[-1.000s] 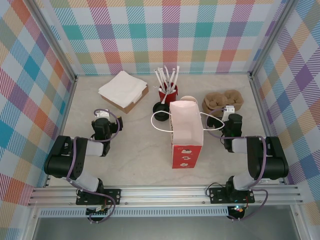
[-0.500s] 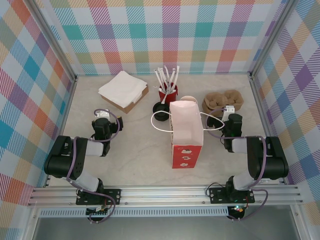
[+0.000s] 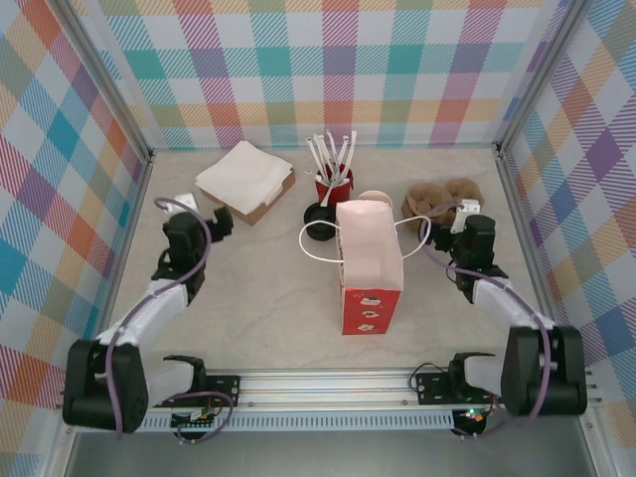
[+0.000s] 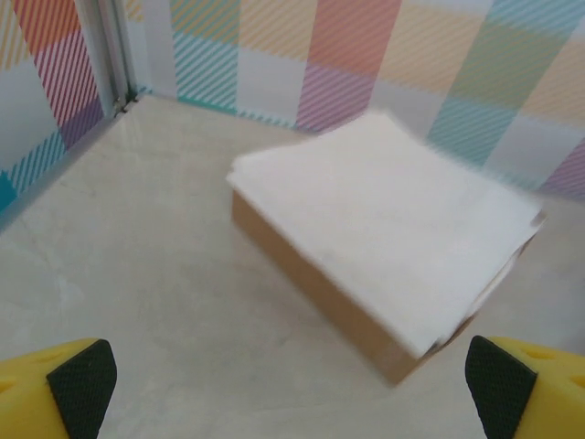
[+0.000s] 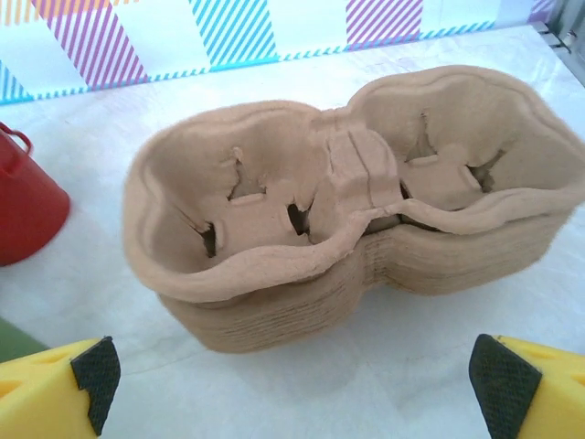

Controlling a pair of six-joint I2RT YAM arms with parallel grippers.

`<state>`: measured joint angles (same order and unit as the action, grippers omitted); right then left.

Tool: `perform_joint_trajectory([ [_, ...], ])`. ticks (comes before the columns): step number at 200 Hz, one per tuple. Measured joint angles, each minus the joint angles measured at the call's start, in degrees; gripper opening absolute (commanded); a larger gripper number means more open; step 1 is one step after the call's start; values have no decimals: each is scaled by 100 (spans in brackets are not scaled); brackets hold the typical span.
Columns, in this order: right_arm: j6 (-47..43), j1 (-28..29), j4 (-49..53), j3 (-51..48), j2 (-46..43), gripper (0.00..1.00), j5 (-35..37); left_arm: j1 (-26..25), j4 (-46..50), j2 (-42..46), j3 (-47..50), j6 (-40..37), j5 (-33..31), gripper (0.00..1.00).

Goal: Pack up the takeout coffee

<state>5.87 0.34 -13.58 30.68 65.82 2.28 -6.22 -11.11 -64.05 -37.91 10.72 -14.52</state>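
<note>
The left end effector (image 3: 213,221) hangs with its jaws spread wide and nothing between them. Its yellow fingertips (image 4: 80,377) frame a stack of white napkins (image 4: 384,229) that sits on a brown cardboard tray (image 4: 311,274) at the back left of the bench (image 3: 258,298). The right end effector (image 3: 457,212) is just as wide and holds nothing, facing a nested stack of brown pulp cup carriers (image 5: 347,219) at the back right. A takeout coffee cup (image 3: 375,197) (green side, cream rim) stands on the bench just behind the upright red-and-white paper bag (image 3: 370,263), outside it, between the red cup of white sticks (image 3: 334,185) and the carriers. The bag stands open-topped mid-bench, between the two arms.
</note>
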Motion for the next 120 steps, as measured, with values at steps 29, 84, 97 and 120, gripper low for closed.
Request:
perform_joint_trajectory([
  [29,553,0,1893,461,-992,100,52,-37,1858,275,-1255,872,813,99],
  [84,1296,0,4774,872,-2645,100,636,-1270,4656,280,-3185,1502,1644,94],
  [97,1436,0,5241,1099,-2909,100,647,-1703,5025,278,-3698,1567,1639,93],
  [120,1659,0,5702,1600,-3226,100,531,-2568,5652,216,-4610,1687,1425,90],
])
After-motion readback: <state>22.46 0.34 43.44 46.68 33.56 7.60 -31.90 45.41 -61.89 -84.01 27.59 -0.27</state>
